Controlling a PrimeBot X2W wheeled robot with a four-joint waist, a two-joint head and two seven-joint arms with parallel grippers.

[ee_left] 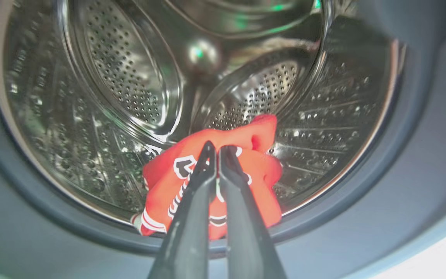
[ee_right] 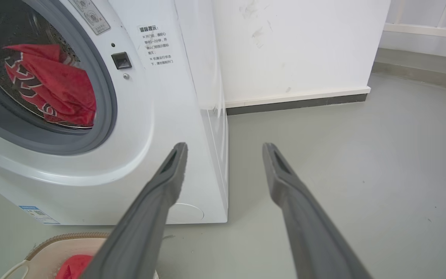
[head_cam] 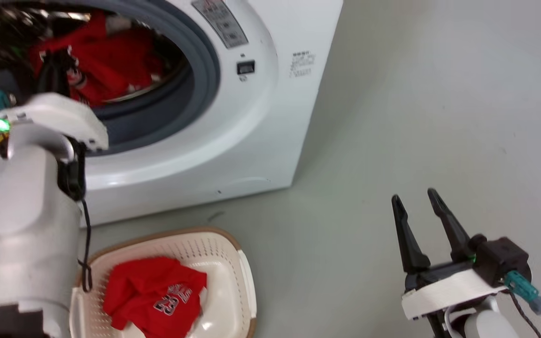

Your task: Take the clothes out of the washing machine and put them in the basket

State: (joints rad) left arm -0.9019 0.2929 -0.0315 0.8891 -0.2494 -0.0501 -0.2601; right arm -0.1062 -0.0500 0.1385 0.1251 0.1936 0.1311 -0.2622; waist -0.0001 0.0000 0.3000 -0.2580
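Our left fingers (ee_left: 210, 151) are clenched on a red jersey (ee_left: 258, 166) inside the steel drum (ee_left: 130, 77) of the washing machine (head_cam: 251, 122). Our right fingers (head_cam: 403, 225) stand spread and empty above the floor (head_cam: 439, 117). A second jersey (head_cam: 153, 291) lies in the basket (head_cam: 223, 256), just before the washing machine.

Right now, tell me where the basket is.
Head view, lower left: the basket sits on the floor in front of the washing machine, holding a red jersey.
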